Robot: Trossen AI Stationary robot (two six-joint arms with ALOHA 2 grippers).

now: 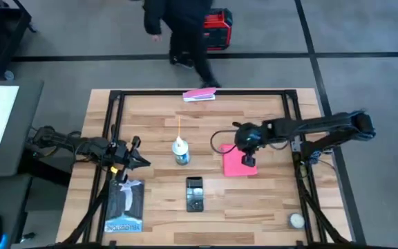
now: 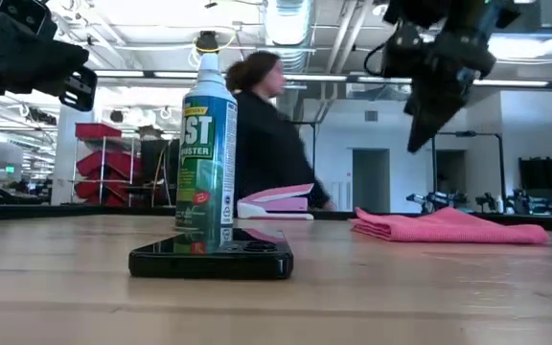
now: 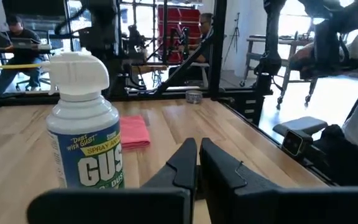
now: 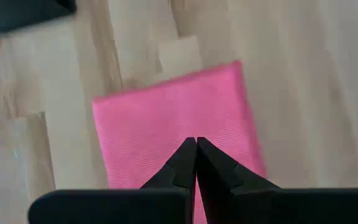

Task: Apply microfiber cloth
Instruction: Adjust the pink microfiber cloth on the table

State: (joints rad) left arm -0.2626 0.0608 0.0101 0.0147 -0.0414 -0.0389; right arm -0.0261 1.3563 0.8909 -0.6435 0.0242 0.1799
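Pink microfiber cloth (image 1: 238, 162) flat on the wooden worktop (image 1: 157, 117), on the right half, folded into a neat rectangle. Seen again in the low view (image 2: 448, 226) as a low soft pile, and small and far off in the left wrist view (image 3: 133, 132), past the spray can.

Right gripper (image 1: 248, 160) up in the air over the cloth, pointing down at it. Fingers (image 4: 196, 163) pressed tight together, tips touching, nothing between them. Not touching the cloth: in the low view the gripper (image 2: 418, 142) hangs well above it.

Left gripper (image 1: 139, 161) waiting at the left side of the worktop, off the wood. Fingers (image 3: 191, 163) squeezed together too, holding nothing.

Spray can (image 1: 180, 151) standing upright near the middle of the worktop, white cap on top, thin straw sticking out. Black phone (image 1: 194, 194) lying flat nearer the front edge, between the two arms. Booklet (image 1: 124, 205) lying near the front left corner, just under the left gripper. Small pink-and-white flat item (image 1: 200, 95) at the far edge. Little round white thing (image 1: 296, 220) at the front right corner.

Person (image 1: 178, 28) in dark clothes on the floor behind the worktop.
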